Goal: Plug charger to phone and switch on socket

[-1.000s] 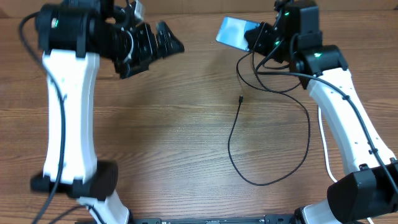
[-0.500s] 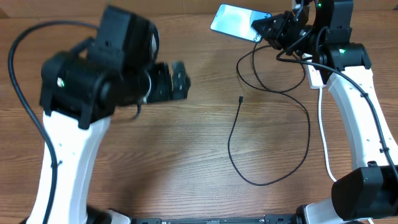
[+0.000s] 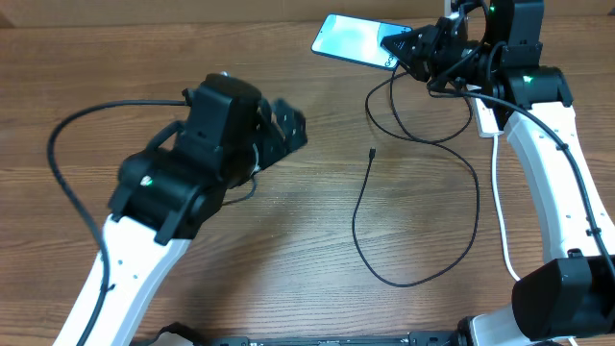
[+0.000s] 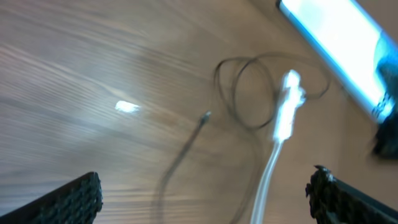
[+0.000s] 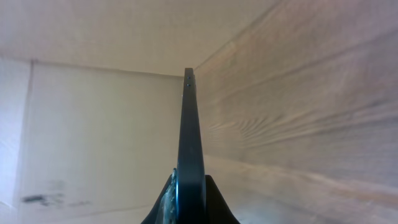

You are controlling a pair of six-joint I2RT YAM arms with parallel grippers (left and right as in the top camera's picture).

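My right gripper point(image 3: 396, 48) is shut on the right end of the phone point(image 3: 348, 37) and holds it at the far edge of the table, cyan screen up. In the right wrist view the phone point(image 5: 189, 137) shows edge-on between the fingers. The charger cable point(image 3: 357, 216) lies in loops on the wood, its connector tip point(image 3: 372, 153) free at mid-table. Its plug is hidden. The socket point(image 3: 485, 115) is mostly hidden behind my right arm. My left gripper point(image 3: 285, 128) is open and empty, left of the tip. In the left wrist view point(image 4: 205, 190) it looks at the tip point(image 4: 205, 116).
The socket's thick white lead point(image 3: 501, 207) runs down the right side under my right arm. It shows blurred in the left wrist view point(image 4: 273, 155), with the phone point(image 4: 336, 37) beyond it. A pale wall or box point(image 5: 93, 130) stands behind the table's far edge.
My left arm has swung down and toward the table's middle, its gripper now nearer the cable tip. My right gripper has carried the phone farther back and a little left.
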